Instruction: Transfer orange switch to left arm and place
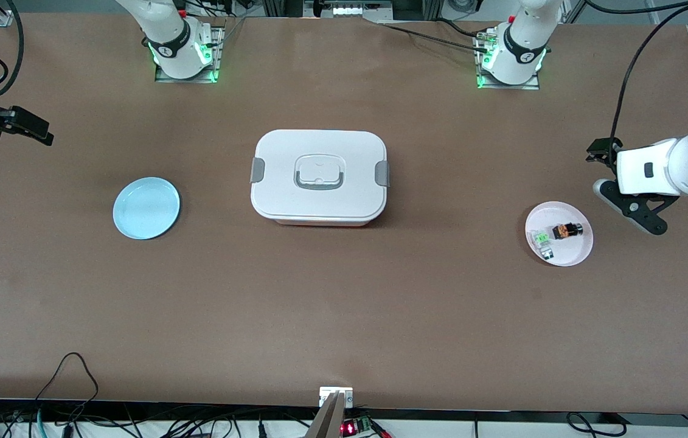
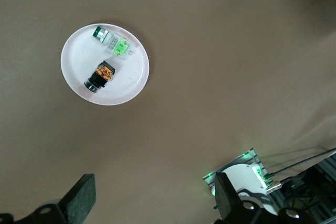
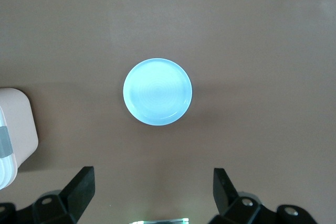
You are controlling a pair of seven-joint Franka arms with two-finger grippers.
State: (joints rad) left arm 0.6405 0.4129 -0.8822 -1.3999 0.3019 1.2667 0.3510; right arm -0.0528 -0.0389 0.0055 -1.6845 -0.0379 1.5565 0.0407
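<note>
Front view: the box (image 1: 319,177), lid on and grey clasps at both ends, sits in the middle of the bench (image 1: 344,316), squarely between the two plates, which is evidently why the transfer has to go around or over it. At the right of the frame the pink plate (image 1: 581,248) holds the orange switch (image 1: 566,231) lying on its side, with a small clear-white part with a green top (image 1: 542,239) just beside it. The blue plate (image 1: 146,208) at the left of the frame holds nothing and looks like the destination. The left hand (image 1: 629,210) hangs at the right edge, near the pink plate but not over it, fingers spread. The right hand (image 1: 18,128) waits at the left edge, also spread.

Left wrist view: the pink plate (image 2: 134,85) lies in the upper left of the frame, the orange switch (image 2: 100,76) on it, apart from the green-topped part (image 2: 115,44). The spread fingertips (image 2: 79,200) show at the bottom edge, holding nothing.

Right wrist view: the blue plate (image 3: 157,92) sits in the centre, bare, a corner of the box (image 3: 16,129) at the left edge. This hand's fingertips (image 3: 81,187) stand wide apart.
</note>
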